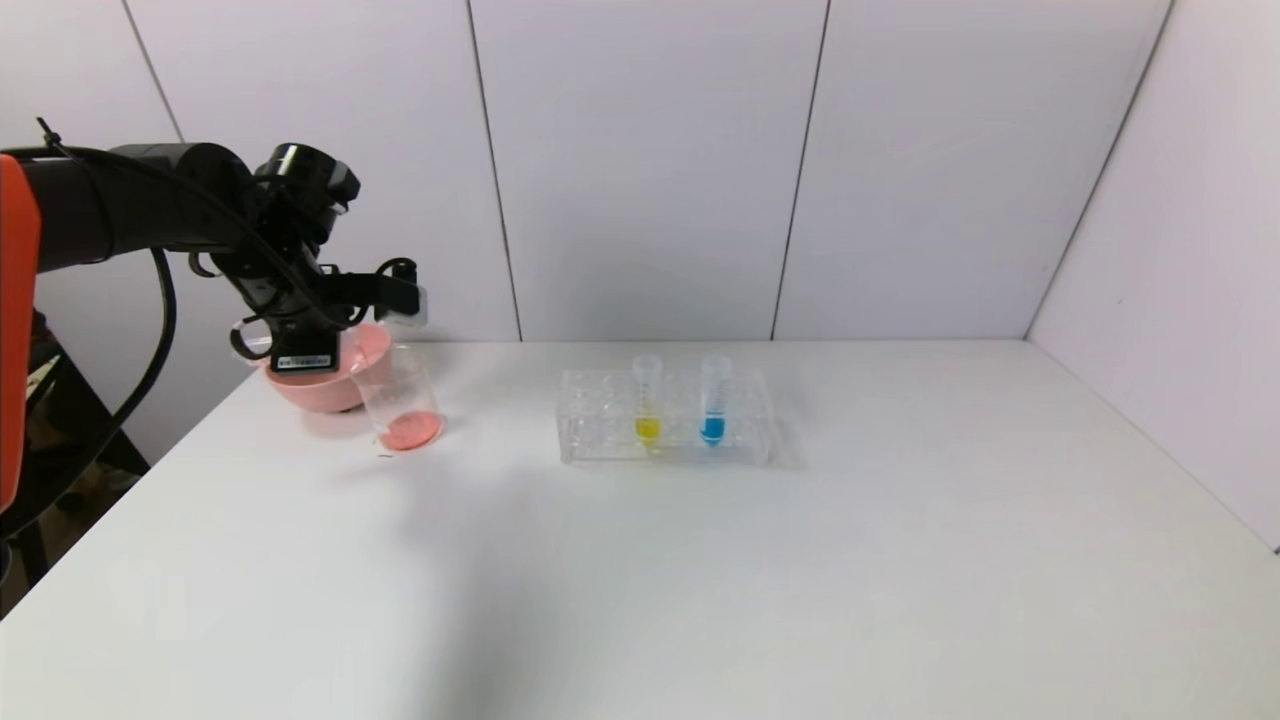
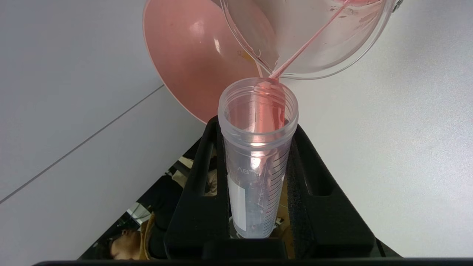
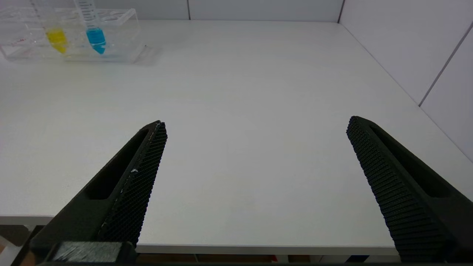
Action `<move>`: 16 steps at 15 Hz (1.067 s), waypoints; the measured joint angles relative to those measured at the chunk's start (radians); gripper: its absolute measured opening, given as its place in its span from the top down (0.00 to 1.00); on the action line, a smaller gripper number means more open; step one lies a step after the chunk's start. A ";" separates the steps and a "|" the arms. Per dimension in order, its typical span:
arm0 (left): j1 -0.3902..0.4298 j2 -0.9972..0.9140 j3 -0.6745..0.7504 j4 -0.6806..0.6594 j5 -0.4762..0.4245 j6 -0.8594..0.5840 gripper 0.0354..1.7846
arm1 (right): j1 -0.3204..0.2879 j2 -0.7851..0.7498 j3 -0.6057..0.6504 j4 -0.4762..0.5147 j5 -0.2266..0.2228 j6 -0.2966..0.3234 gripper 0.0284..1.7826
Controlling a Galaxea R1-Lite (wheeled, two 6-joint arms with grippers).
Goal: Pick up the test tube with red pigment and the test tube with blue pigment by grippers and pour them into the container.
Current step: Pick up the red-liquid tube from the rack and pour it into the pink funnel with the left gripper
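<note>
The right hand (image 3: 255, 184) hangs low at the near edge of the white surface (image 1: 800, 580), its two black ribbed fingers (image 3: 147, 162) spread wide apart with nothing between them.

Farther back, about midway along the surface and towards its far edge, stands a clear plastic tube rack (image 1: 665, 432). In it stand upright a slim clear tube with yellow liquid at its bottom (image 1: 647, 405) and, just beside it on the right, the slim clear graduated test tube with bright blue liquid at its bottom (image 1: 713, 402).

Near the far left corner, the small clear glass beaker (image 1: 397, 400) stands on the surface with a shallow pool of pinkish-red liquid in its bottom. Behind it, touching or nearly so, sits a pink round bowl (image 1: 330, 385).

The left hand (image 2: 258, 173) hovers above the beaker, clenched on the slim clear graduated test tube with red pigment (image 2: 257, 159), which is tipped mouth-down to the beaker's rim. A thin red stream runs from the tube's mouth onto the beaker's inner wall.
</note>
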 joint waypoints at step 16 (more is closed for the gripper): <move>-0.028 0.005 0.000 0.008 0.083 0.013 0.76 | 0.000 0.000 0.000 0.000 0.000 0.000 0.00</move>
